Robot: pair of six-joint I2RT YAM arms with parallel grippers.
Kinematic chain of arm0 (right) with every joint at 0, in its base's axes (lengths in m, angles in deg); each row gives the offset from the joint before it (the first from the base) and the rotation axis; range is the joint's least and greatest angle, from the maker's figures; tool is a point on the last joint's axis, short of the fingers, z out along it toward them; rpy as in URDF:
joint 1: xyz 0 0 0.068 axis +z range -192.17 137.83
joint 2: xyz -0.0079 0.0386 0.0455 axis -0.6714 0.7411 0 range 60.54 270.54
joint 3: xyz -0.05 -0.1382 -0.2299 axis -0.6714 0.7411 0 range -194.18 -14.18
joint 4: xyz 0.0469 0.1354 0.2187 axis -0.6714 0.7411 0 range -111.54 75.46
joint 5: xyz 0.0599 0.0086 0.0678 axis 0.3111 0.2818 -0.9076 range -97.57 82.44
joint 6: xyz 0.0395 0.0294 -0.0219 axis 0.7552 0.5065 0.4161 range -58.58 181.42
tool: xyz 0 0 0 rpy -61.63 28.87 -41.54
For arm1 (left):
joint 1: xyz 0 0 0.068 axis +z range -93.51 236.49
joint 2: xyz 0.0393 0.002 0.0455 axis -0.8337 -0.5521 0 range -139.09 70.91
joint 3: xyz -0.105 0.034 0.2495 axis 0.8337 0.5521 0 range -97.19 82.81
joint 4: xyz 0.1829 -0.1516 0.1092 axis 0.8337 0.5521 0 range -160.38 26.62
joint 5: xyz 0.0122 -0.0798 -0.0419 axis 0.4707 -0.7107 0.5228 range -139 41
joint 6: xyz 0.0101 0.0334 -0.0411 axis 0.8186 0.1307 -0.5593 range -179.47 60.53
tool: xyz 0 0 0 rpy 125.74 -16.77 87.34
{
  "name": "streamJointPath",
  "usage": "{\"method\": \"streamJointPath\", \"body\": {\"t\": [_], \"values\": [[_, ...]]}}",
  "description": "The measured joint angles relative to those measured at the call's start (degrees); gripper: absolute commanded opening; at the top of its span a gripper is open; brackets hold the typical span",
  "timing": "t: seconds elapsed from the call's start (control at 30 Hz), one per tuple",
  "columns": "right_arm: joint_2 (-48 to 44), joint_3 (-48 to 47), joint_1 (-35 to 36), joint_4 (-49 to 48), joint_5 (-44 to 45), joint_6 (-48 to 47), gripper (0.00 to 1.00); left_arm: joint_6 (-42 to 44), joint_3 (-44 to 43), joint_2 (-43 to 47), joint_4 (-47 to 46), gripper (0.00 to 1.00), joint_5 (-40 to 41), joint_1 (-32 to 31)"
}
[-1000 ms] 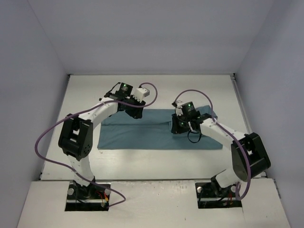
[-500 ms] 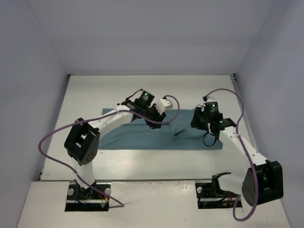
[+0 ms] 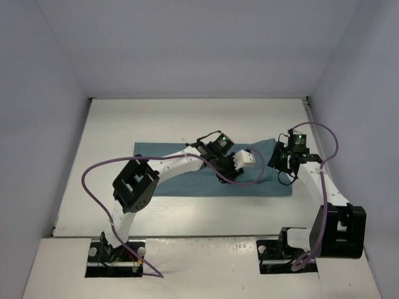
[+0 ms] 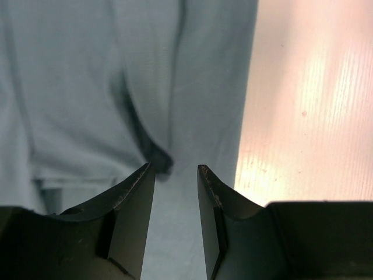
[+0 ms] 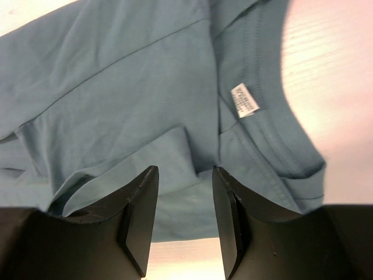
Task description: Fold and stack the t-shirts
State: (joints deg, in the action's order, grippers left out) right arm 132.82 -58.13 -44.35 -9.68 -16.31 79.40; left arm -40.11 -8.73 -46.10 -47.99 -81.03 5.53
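Teal-blue t-shirt [image 3: 193,187], folded into a long flat band.

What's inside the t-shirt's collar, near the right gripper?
A small white label sits inside the collar of the t-shirt, its print too small to read. Folded cloth beside it covers the rest of the collar's inside. The right gripper hangs open above.

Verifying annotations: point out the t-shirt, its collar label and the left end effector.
t-shirt [image 3: 159,152], top view, flat left part.
collar label [image 5: 246,100], right wrist view, its middle.
left end effector [image 4: 173,169], left wrist view, between fingertips.
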Motion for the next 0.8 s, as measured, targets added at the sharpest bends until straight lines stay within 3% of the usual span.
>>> {"method": "streamJointPath", "body": {"t": [0.33,0.53,0.8], "values": [[2.60,-0.76,-1.51,-0.02,-3.52,-2.23,0.40,5.08,-2.00,-2.11,2.43,0.33,1.63,-0.79],[6.18,-2.51,-1.51,0.10,-4.73,-3.08,0.40,5.88,-3.30,-3.99,2.53,0.13,2.30,-0.79],[12.10,-5.16,-1.51,-0.58,-6.30,-3.76,0.39,5.99,-3.30,-4.43,2.93,0.01,2.94,-0.79]]}}
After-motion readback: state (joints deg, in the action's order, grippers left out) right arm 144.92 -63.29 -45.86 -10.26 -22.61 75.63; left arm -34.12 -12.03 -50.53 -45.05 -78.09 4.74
